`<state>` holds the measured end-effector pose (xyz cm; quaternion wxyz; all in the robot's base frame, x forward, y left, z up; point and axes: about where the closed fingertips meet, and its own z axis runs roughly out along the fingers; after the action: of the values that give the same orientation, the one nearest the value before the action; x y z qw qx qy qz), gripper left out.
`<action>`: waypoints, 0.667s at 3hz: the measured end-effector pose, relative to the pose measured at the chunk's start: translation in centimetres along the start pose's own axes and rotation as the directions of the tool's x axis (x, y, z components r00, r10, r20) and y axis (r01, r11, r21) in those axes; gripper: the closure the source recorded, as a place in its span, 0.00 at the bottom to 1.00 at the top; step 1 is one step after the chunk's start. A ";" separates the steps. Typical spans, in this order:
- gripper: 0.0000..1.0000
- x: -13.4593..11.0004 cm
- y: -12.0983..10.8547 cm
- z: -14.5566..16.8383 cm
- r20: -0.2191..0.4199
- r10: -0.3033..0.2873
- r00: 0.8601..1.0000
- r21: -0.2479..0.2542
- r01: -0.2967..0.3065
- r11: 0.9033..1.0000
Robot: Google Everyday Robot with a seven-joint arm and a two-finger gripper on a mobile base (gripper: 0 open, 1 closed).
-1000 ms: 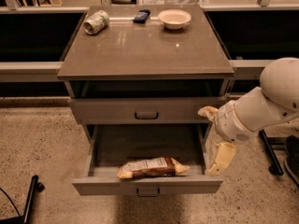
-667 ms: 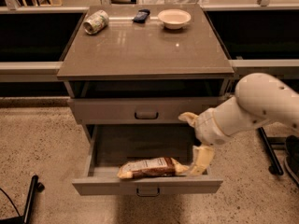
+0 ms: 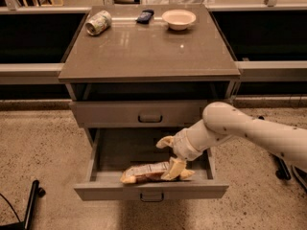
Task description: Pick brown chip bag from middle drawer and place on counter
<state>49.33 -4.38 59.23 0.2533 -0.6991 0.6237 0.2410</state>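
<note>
The brown chip bag (image 3: pixel 144 172) lies flat near the front of the open middle drawer (image 3: pixel 110 191), pale label side up. My gripper (image 3: pixel 170 155) is open and reaches into the drawer from the right, over the bag's right end. One finger (image 3: pixel 165 141) points back into the drawer, and the other finger (image 3: pixel 175 168) lies on or just over the bag's right part. The counter (image 3: pixel 148 51) is the cabinet's glossy top above.
A green-white can (image 3: pixel 98 22) lies on its side at the counter's back left, with a small dark object (image 3: pixel 145 16) and a white bowl (image 3: pixel 179 19) beside it. The upper drawer front (image 3: pixel 115 114) is closed. A black stand leg (image 3: pixel 31 200) is on the floor at left.
My arm has swung left from beside the drawer's right side into the drawer. The open gripper now sits over the bag's right end. The bag has not moved.
</note>
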 end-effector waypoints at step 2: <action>0.41 3.7 -0.2 8.1 0.025 0.034 0.999 -0.070 -0.032 0.997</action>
<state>49.76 -1.83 50.69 0.2331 -0.6939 0.6229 0.2759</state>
